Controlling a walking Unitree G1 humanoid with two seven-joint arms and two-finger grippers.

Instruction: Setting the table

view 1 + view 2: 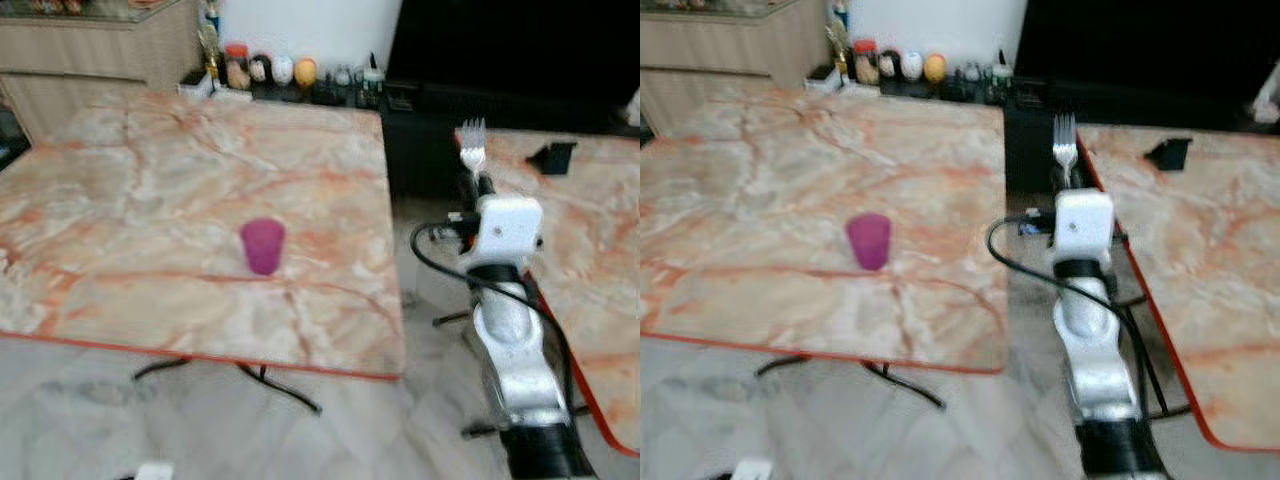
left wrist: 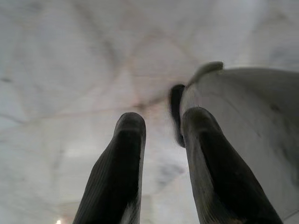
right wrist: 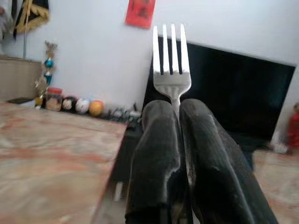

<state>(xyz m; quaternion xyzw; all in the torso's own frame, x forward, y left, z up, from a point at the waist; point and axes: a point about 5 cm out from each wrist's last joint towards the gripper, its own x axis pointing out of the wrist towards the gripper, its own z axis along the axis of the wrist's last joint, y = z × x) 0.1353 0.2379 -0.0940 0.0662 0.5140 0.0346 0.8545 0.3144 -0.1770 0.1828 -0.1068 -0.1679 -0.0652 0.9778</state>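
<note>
My right gripper [image 1: 478, 182] is raised in the gap between two marble tables and is shut on a silver fork [image 1: 472, 146], tines pointing up. The right wrist view has the fork [image 3: 171, 63] rising from between the black fingers [image 3: 156, 154]. A purple cup [image 1: 263, 245] stands upright on the left marble table [image 1: 150, 190], to the left of the gripper and well apart from it. My left gripper [image 2: 161, 135] hangs over the pale floor, its fingers a little apart with nothing between them.
A second marble table [image 1: 600, 260] with an orange edge lies to the right, with a small black object [image 1: 552, 157] on it. Jars and ornaments [image 1: 265, 70] line a dark low shelf beyond the tables. A wooden cabinet [image 1: 90, 50] stands at the far left.
</note>
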